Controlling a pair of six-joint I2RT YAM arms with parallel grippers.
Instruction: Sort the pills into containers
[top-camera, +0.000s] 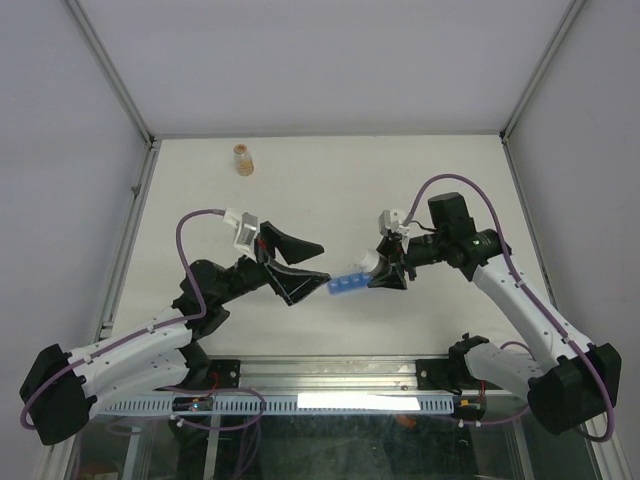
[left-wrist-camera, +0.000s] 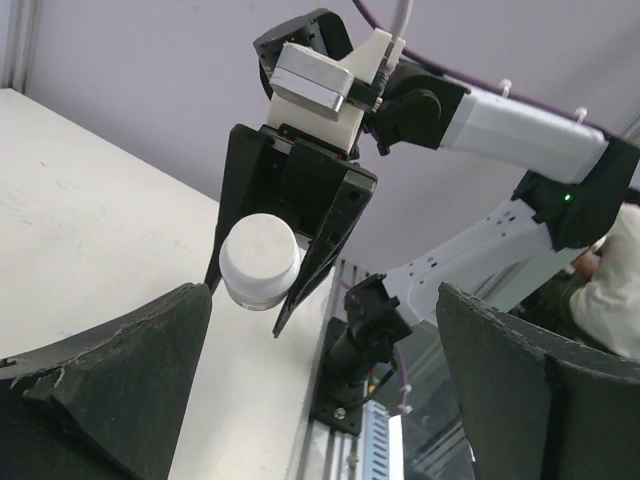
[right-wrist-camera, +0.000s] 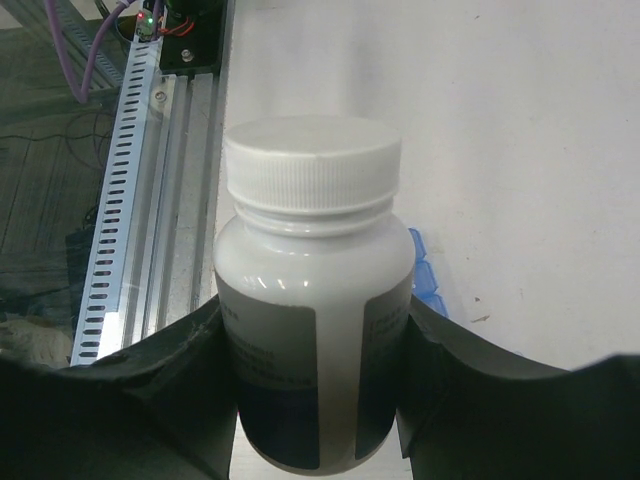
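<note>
Right gripper (top-camera: 386, 277): clenched on a white bottle (right-wrist-camera: 310, 250), one black finger pressed against each side of its body. Bottle was smooth, glossy, opaque plastic, round, with a ribbed white screw cap and a grey-and-dark label band around the lower half. The right arm reached in from the right, elbow high, wrist turned towards the table's middle.

Left gripper (top-camera: 325, 262): released, its two broad, matte black, wedge-shaped fingers spread wide with nothing between them. The left arm lay low and stretched from the near-left corner, its fingers pointing right towards the bottle.

Containers (top-camera: 345, 286): a short strip of translucent blue square compartments, flat on the pale matte table (top-camera: 330, 190). It lay between the two grippers, with its right end under the held bottle. Contact with either gripper could not be told.

Only the top view showed the whole strip and a small amber bottle (top-camera: 242, 159) standing well apart near the far edge. The right wrist view caught just a blue sliver behind the bottle. The left wrist view showed the bottle's cap end-on.
</note>
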